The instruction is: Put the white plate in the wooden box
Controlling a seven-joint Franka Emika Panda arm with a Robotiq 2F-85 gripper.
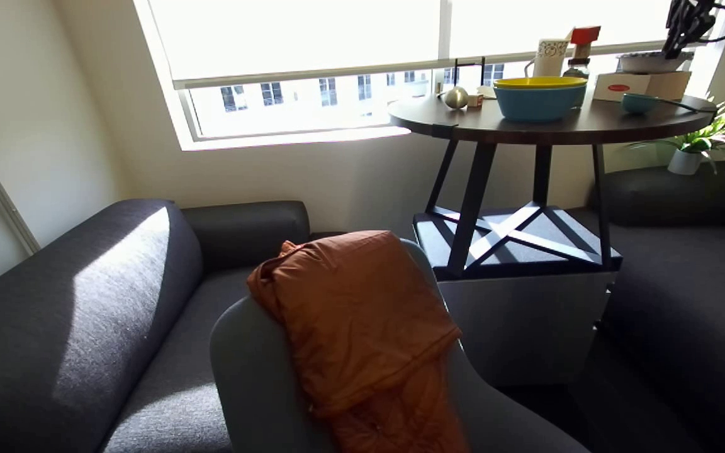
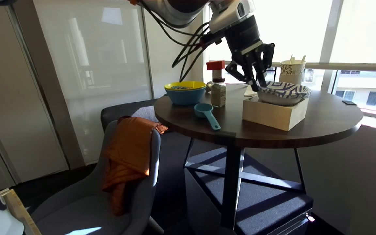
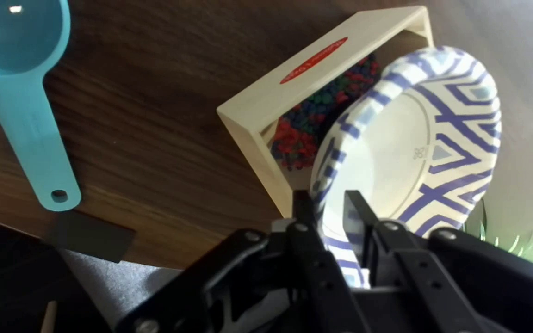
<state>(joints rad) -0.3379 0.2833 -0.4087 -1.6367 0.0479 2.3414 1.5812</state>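
The white plate (image 2: 284, 93), deep with a blue-purple pattern, sits over the top of the wooden box (image 2: 266, 112) in both exterior views. In the wrist view the plate (image 3: 391, 157) lies tilted over the right part of the tan box (image 3: 266, 152); part of the box's coloured floor shows beside it. My gripper (image 2: 258, 86) is at the plate's rim, pointing down. In the wrist view the gripper (image 3: 329, 203) has a gap between its fingers; the plate's rim lies between them, close to the left finger. How far the plate's base is inside the box is hidden.
A teal scoop (image 2: 204, 112), a spice jar (image 2: 219, 93) with a red block above it and a yellow bowl (image 2: 191, 85) in a blue bowl (image 2: 184, 97) stand on the round table (image 2: 331, 120). A patterned cup (image 2: 292, 71) with sticks stands behind the plate.
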